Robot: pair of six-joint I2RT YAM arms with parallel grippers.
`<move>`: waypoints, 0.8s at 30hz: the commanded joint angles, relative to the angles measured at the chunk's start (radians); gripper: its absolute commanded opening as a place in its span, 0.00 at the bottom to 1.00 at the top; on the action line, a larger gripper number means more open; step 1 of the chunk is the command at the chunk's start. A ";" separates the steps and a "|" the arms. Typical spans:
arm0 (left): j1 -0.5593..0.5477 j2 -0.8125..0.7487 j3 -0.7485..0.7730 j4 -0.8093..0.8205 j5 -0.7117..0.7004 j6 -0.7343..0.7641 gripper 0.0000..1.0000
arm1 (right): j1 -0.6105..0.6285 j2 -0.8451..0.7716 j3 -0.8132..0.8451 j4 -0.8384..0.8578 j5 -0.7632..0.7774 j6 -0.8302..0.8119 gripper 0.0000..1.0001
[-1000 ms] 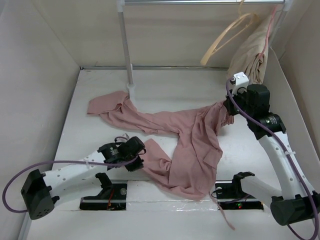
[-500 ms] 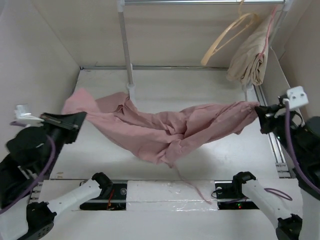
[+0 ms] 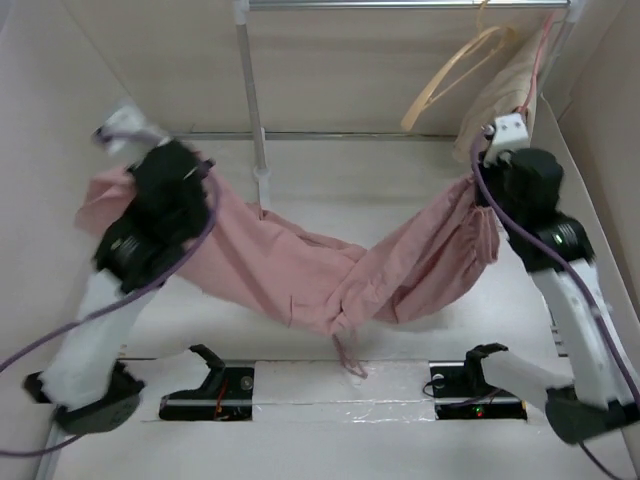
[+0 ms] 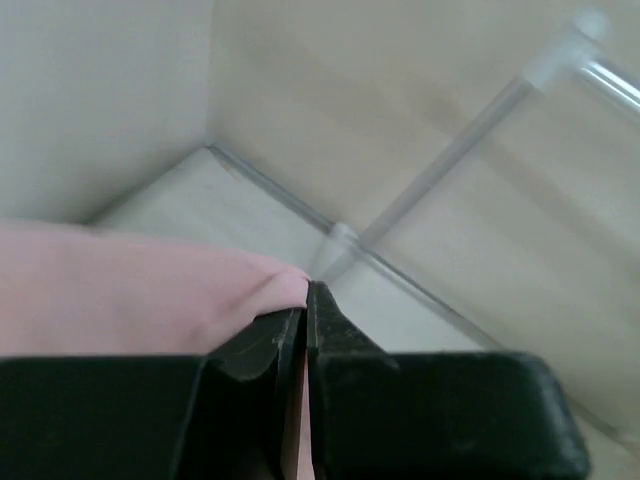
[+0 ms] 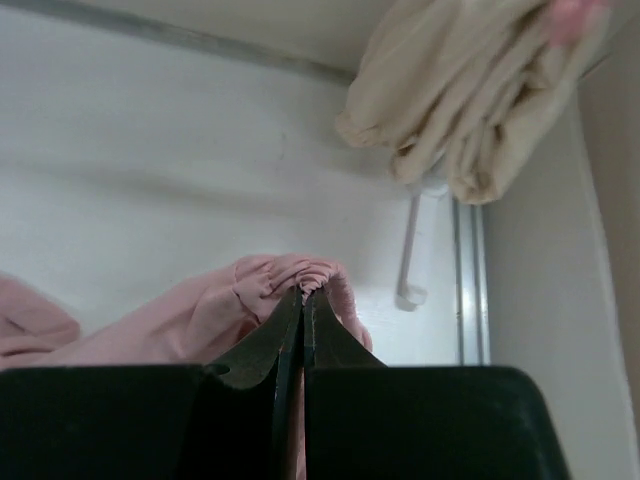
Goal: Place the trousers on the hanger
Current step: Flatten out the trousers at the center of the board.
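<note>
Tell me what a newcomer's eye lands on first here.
The dusty-pink trousers are slung like a hammock across the table. They sag between the left claw, shut on one end, and the right claw, shut on a gathered end. At back right, the bare cream hanger hangs from the rail beside a beige folded garment.

Plain cream walls [image 3: 350, 70] around a white tabletop [image 3: 330, 170], metal clothes rail [image 3: 400, 4] on an upright pole [image 3: 251, 90]

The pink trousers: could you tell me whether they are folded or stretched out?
Stretched out: the trousers hang slung between the left gripper and the right gripper, each shut on one end, with the middle sagging low.
</note>
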 commanded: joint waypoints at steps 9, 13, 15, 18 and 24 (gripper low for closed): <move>0.757 0.864 0.355 0.199 0.974 -0.053 0.99 | -0.217 0.478 0.171 0.256 -0.361 0.043 0.00; 0.739 0.857 0.276 0.015 0.968 -0.055 0.99 | -0.217 0.397 0.063 0.297 -0.379 0.057 0.00; 0.727 0.724 -0.037 0.148 0.917 -0.061 0.99 | -0.204 0.331 -0.002 0.319 -0.400 0.080 0.00; 0.751 0.437 -0.413 0.319 0.996 -0.130 0.99 | -0.174 0.285 -0.043 0.294 -0.399 0.081 0.00; 0.533 0.201 -0.716 0.230 1.010 -0.127 0.83 | -0.140 0.156 -0.180 0.254 -0.384 0.083 0.00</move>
